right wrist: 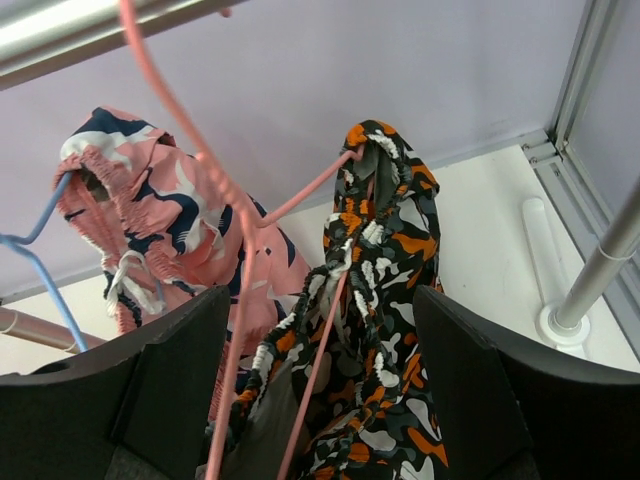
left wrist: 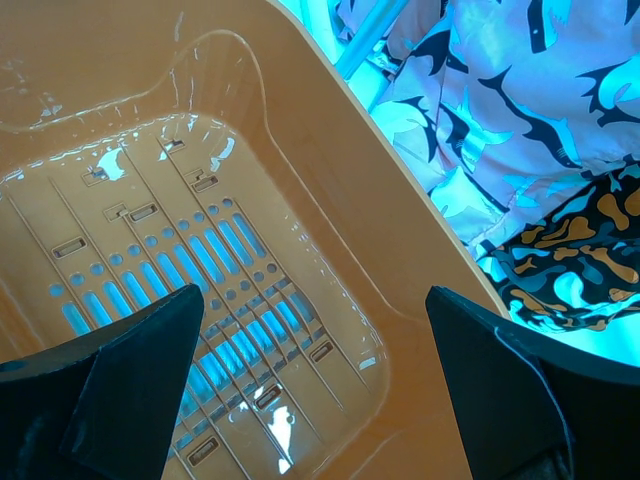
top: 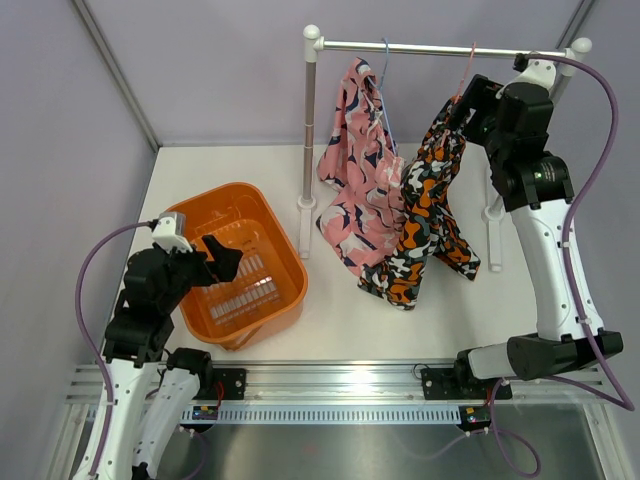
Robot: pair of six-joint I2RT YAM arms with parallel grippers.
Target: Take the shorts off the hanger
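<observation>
Between wide-open fingers of right end effector (right wrist: 318, 320): orange-black-white-grey camouflage fabric shorts (right wrist: 390, 260) on pink wire hanger (right wrist: 245, 225), ungripped. Alongside, pink navy-white blotched shorts (right wrist: 150, 215). Above orange plastic basket (left wrist: 400, 230), left end effector (left wrist: 315, 315) open, empty.

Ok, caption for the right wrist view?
Open right gripper flanking the camouflage shorts draped on a pink hanger; pink shorts hang from a blue hanger.

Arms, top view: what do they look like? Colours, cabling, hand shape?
The left arm and right arm match: white link shells, black joint housings, black bases. A lilac cable loops loosely outside each arm from wrist to base. The left hand and right hand are matte black, each with two broad wedge-shaped fingers. No markings are legible.
</observation>
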